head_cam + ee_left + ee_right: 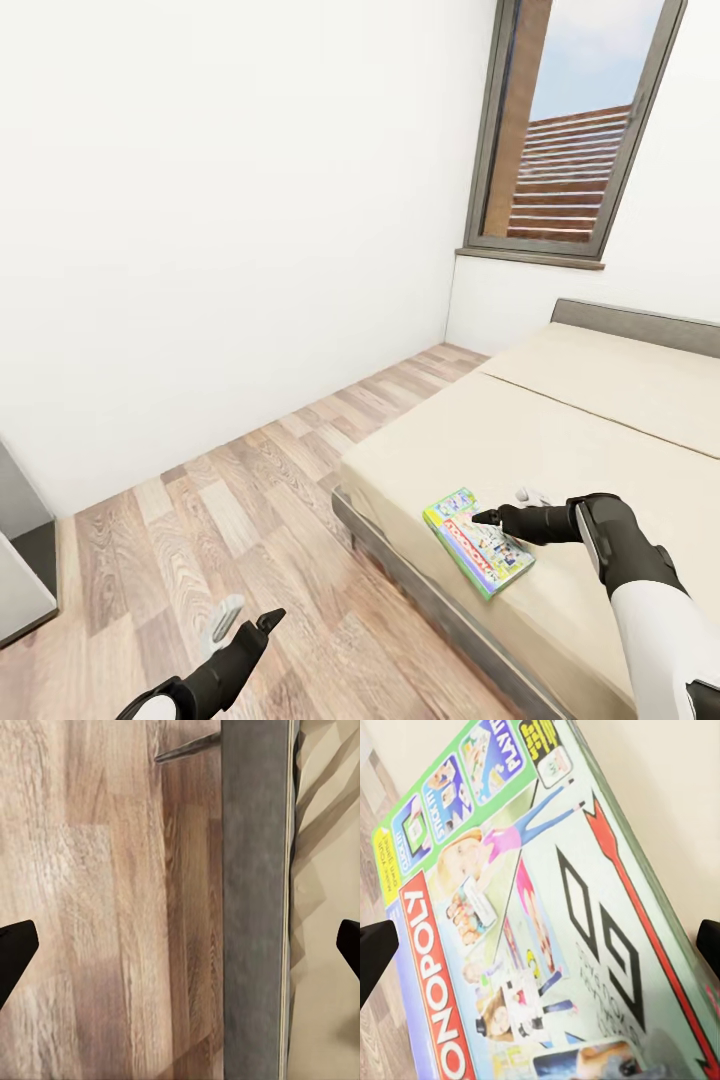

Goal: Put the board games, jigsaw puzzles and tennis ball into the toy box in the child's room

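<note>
A Monopoly board game (478,541) with a green and blue lid lies flat on the beige bed (600,430), close to the mattress's near edge. My right gripper (510,507) hovers at the box's far side, open, with nothing between its fingers. In the right wrist view the board game (547,922) spreads wide under the right gripper (540,949), whose dark fingertips (375,954) sit far apart. My left gripper (248,618) hangs low over the wooden floor, open and empty. The left wrist view looks down on the bed frame (255,907) between floor and mattress.
Wooden floor (250,500) runs between the bed and the white wall. A tall window (570,130) stands behind the bed's head. A grey piece of furniture (20,560) sits at the left edge. The bed's grey headboard (640,325) lies at the far right.
</note>
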Motion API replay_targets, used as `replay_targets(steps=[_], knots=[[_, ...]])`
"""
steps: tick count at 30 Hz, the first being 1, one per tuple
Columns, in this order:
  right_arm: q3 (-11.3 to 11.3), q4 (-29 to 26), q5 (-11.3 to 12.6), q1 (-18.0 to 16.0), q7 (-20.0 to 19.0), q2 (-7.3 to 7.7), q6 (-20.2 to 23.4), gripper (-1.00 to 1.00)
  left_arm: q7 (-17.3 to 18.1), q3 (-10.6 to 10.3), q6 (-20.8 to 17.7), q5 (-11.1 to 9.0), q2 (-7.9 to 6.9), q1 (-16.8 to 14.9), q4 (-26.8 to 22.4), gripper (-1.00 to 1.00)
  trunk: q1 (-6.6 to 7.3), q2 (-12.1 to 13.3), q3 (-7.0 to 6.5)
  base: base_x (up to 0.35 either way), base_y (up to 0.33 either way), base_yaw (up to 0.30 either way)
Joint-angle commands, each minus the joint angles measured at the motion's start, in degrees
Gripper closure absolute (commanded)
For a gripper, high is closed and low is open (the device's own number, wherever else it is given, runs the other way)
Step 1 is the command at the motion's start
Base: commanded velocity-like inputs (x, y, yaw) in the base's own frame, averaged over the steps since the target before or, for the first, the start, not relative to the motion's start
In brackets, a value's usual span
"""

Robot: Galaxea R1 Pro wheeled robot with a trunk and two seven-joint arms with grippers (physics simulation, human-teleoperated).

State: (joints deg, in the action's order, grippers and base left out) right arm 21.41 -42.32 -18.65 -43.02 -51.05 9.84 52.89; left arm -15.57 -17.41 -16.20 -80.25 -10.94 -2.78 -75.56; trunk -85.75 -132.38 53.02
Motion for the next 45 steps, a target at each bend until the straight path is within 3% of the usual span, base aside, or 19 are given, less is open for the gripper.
replay_targets(steps=[1,19,22,25,27,28,29,31,32,33,37,39,42,45], knots=[[0.21,-0.05,-0.60,-0.05,-0.55,-0.03,0.20,-1.00,-0.43,-0.09,0.02,-0.52,-0.05,-0.04,-0.08,-1.00,0.01,-0.03,0.06,-0.001,0.000,0.017],[0.26,-0.06,-0.53,-0.05,-0.55,0.01,0.20,-1.00,-0.33,-0.10,-0.03,-0.53,-0.05,-0.04,-0.03,-1.00,0.01,-0.03,0.06,0.000,0.000,0.038],[0.57,-0.62,-0.56,-0.08,-0.32,0.19,-1.24,-1.00,0.67,-0.13,-0.12,-0.49,0.88,-0.10,2.12,-1.00,0.01,-0.03,0.06,0.000,0.000,0.000],[1.25,-2.49,-0.33,-0.18,2.15,0.77,-4.44,-1.00,4.60,0.00,-0.17,-0.39,2.85,-0.70,6.65,-1.00,0.01,-0.03,0.06,0.000,0.000,0.000],[3.17,-5.40,-0.16,-0.15,5.32,0.97,-6.86,-1.00,8.13,0.00,-0.10,-0.16,4.21,-1.76,10.36,-1.00,0.01,-0.03,0.06,0.000,0.000,0.000],[5.18,-7.77,-0.08,-0.02,7.18,0.93,-8.61,-1.00,10.23,0.00,-0.03,0.85,5.14,-2.31,12.38,-1.00,0.01,-0.03,0.06,0.000,0.000,0.000],[7.05,-10.49,-0.01,0.21,8.39,0.93,-10.47,-1.00,12.17,0.02,0.02,3.05,6.05,-2.71,13.74,-1.00,0.01,-0.03,0.06,0.000,0.000,0.000],[8.55,-13.73,0.00,0.47,9.16,0.95,-12.09,-1.00,14.12,0.05,0.06,6.43,6.90,-3.03,14.62,-1.00,0.01,-0.03,0.06,0.000,0.000,0.000],[9.66,-17.23,0.00,0.95,9.62,0.92,-13.17,-1.00,16.48,0.11,0.08,10.37,7.66,-3.47,15.34,-1.00,0.01,-0.03,0.06,0.000,0.000,0.000],[11.16,-26.43,0.11,4.47,10.07,0.75,-14.57,-1.00,25.68,0.20,0.12,17.55,8.75,-5.91,19.59,-1.00,0.01,-0.03,0.06,0.000,0.000,0.000],[12.31,-34.00,0.16,7.06,10.23,0.45,-14.82,-1.00,33.84,0.14,0.70,20.15,10.08,-9.11,25.81,-1.00,0.01,-0.03,0.06,0.000,0.000,0.000],[14.19,-40.62,0.66,9.31,10.17,-0.03,-14.72,-1.00,41.14,0.13,2.82,22.35,11.42,-13.29,34.56,-1.00,0.01,-0.03,0.06,0.000,0.000,0.000],[15.37,-46.32,3.80,11.84,8.99,-0.34,-14.57,-1.00,49.77,0.03,4.08,23.66,12.08,-18.05,43.40,-1.00,0.01,-0.03,0.06,0.000,0.000,-0.012],[15.63,-48.63,6.27,14.05,7.91,-0.40,-14.23,-1.00,54.97,0.00,4.43,24.11,12.19,-19.97,46.95,-1.00,0.01,-0.03,0.06,0.000,0.000,-0.140]])
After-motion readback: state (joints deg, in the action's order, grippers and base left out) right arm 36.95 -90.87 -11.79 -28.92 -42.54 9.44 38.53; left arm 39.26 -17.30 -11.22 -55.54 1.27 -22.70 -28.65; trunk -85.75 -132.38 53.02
